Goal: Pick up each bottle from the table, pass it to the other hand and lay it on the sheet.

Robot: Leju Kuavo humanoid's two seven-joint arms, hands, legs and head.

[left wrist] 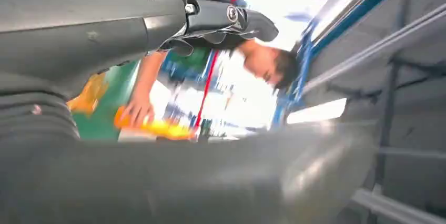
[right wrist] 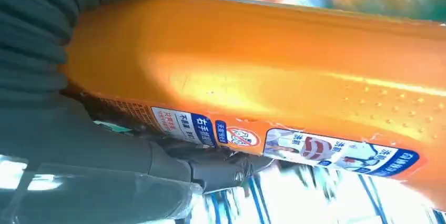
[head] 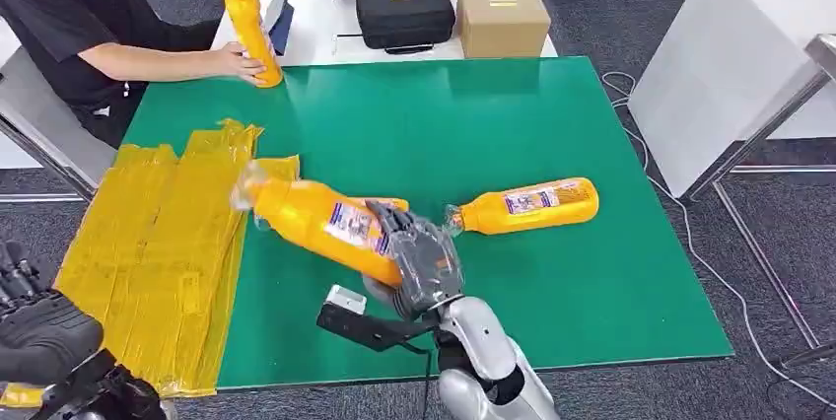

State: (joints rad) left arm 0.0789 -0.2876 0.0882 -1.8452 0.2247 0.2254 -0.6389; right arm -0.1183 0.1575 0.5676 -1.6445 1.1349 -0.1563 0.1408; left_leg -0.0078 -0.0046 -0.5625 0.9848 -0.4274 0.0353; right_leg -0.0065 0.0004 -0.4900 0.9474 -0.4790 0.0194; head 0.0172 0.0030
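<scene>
My right hand [head: 419,262] grips an orange bottle [head: 315,218] by its labelled body and holds it tilted above the green table [head: 444,114], cap end toward the yellow sheet [head: 158,243]. Up close, the same bottle [right wrist: 263,66] lies across my palm. A second orange bottle [head: 532,205] lies on its side on the table, just right of my hand. A person at the far left holds a third bottle [head: 251,31] upright on the table's back corner. My left hand [head: 39,326] hangs low beside the sheet's near end, fingers apart and holding nothing [left wrist: 79,34].
A black case [head: 404,11], a cardboard box [head: 501,16] and a tablet [head: 279,6] stand on the white desk behind the table. Another white table [head: 730,55] stands to the right, with cables on the floor beside it.
</scene>
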